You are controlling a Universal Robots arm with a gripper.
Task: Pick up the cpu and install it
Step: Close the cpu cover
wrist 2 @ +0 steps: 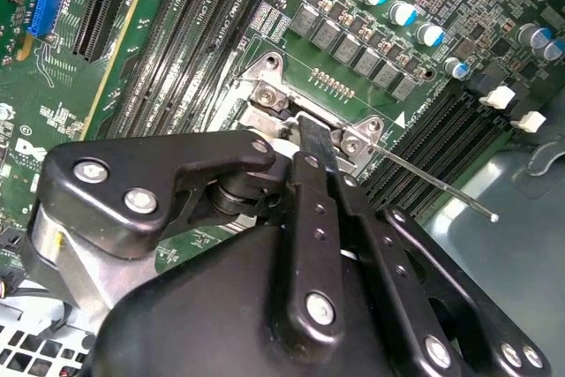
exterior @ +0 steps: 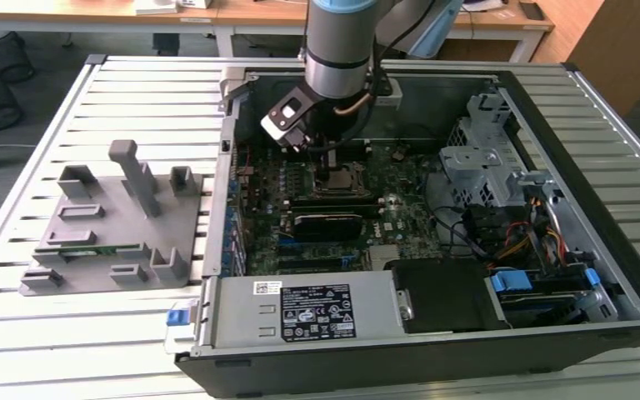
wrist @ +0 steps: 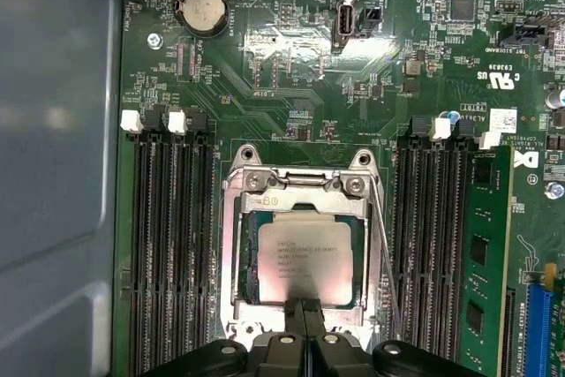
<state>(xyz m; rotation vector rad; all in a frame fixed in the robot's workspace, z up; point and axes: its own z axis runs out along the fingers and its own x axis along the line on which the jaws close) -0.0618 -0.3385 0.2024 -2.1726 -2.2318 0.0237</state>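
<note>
Exterior view: my gripper (exterior: 328, 158) hangs low inside the computer case (exterior: 432, 371). Second wrist view: its fingers (wrist 2: 313, 143) are closed together over the socket (wrist 2: 269, 94). First wrist view: the cpu (wrist: 305, 258) lies flat in that socket, so I judge it placed.

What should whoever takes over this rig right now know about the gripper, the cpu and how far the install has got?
Gripper: fingers shut, tips down at one edge of the cpu, nothing clamped between them.
Cpu: lying flat inside the socket frame on the motherboard.
Done: the cpu is off the table and placed in the socket.
Left: the thin socket lever sticks out unlatched. Whether the cpu is fully seated cannot be told.
</note>
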